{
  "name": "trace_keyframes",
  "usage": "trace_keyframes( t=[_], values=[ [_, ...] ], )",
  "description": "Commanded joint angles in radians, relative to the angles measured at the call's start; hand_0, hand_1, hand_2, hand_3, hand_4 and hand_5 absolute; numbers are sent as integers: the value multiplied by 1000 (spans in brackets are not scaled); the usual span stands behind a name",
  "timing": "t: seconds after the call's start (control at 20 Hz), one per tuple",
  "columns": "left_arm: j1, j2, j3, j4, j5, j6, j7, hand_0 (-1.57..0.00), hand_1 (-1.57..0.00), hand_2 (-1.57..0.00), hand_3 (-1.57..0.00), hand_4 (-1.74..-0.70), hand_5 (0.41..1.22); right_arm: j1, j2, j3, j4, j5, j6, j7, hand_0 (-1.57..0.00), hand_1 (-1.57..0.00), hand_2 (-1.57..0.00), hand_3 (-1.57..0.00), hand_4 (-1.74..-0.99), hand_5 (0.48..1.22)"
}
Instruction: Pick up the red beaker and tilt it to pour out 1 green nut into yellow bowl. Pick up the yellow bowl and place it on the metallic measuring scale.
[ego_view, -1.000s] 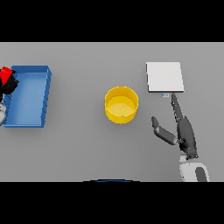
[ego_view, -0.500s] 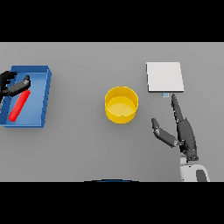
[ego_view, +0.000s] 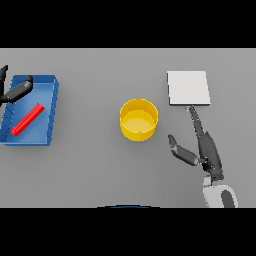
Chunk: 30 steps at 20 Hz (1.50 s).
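The red beaker (ego_view: 28, 119) lies in a blue tray (ego_view: 51, 112), just below the left hand (ego_view: 15, 91), whose fingers (ego_view: 22, 86) are spread apart and empty.

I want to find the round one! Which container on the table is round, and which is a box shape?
The yellow bowl in the middle is round. The blue tray on the left is a box shape.
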Motion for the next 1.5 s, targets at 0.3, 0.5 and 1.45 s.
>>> trace_keyframes(
  t=[0.3,0.5,1.45],
  values=[
    [-2,-23,-7,6,5,1,-9,-8,-6,-6,-6,-792,709,-175,-153,84,18,124,150,60,1,1,1,1,-1268,691],
    [6,-16,-11,-7,3,8,-5,-3,-2,-2,-2,-795,708,-305,-247,173,73,277,209,53,1,1,1,1,-1278,669],
    [-20,-21,-13,12,3,-12,-9,1,1,1,1,-796,733,-678,-250,417,422,431,459,-64,1,1,1,1,-1260,679]
  ],
)
